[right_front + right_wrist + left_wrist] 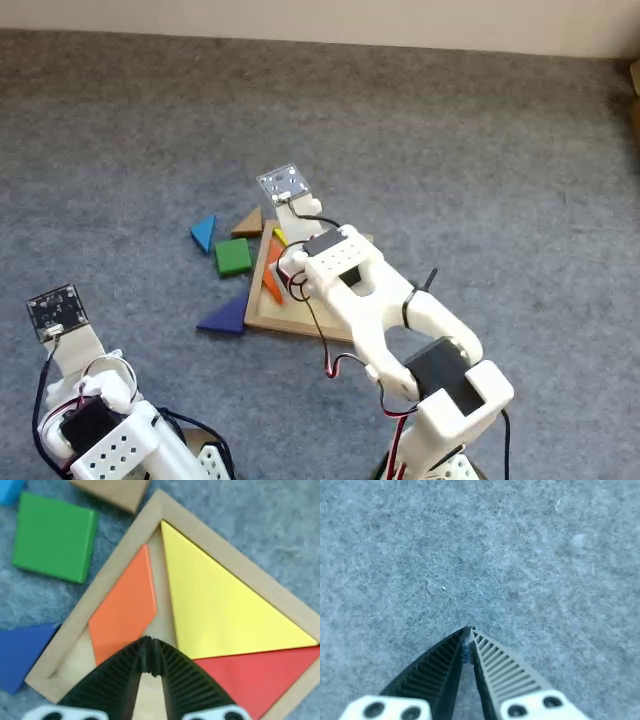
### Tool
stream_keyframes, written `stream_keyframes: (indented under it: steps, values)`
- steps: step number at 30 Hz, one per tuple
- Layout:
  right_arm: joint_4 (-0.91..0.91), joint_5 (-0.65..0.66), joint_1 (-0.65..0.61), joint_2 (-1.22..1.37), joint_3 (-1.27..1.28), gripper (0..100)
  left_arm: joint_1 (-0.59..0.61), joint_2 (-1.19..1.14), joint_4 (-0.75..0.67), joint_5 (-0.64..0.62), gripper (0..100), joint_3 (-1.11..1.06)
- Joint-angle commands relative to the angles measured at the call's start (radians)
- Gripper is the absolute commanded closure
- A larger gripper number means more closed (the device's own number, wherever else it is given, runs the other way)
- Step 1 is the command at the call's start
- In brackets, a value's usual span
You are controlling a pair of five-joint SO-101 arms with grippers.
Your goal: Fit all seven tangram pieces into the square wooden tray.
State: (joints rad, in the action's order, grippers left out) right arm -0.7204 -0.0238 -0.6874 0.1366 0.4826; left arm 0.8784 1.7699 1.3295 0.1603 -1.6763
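Nudging rather than lifting, to judge by the right gripper [150, 655]: poised low over the square wooden tray [75, 625] with fingers pressed together on nothing, tips right at the lower corner of the orange parallelogram [125, 615]. Seems about midway through the fill, with three of seven pieces inside: orange along one wall, the big yellow triangle [215, 605] tucked into a corner, the red triangle [250, 675] edge to edge with yellow. Shows a sliver of bare tray floor between orange and yellow (touching or not at the lower end, hard to tell under the fingers).

Lying outside on the grey carpet [450, 150], all close to the tray: green square [54, 536], tan triangle [112, 490], light blue triangle [204, 233], and dark blue triangle [20, 652] just beside the rim.

Calls next, probably, for settling orange snug against yellow, then opening the fingers and fetching one of the four outside, green or dark blue being nearest.

Reaching in from the near right of the high view, forearm stretched across the tray and hiding much of it. Parked well apart at the near left, pointing the left gripper [469, 635] down at bare carpet, fingers closed tip to tip, empty.
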Motion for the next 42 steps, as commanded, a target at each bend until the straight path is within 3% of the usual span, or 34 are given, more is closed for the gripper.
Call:
stream_keyframes:
  steps: [1, 17, 42]
  values:
    - [0.056, 0.011, -0.019, -0.004, -0.010, 99.3, 0.010, 0.062, 0.011, 0.000, 99, -0.021]
    - [0.170, 0.009, -0.010, -0.012, -0.010, 99.3, 0.010, 0.062, 0.011, 0.000, 99, -0.021]
    - [0.168, 0.009, 0.048, -0.389, 0.156, 99.3, 0.010, 0.058, 0.006, 0.000, 99, -0.021]
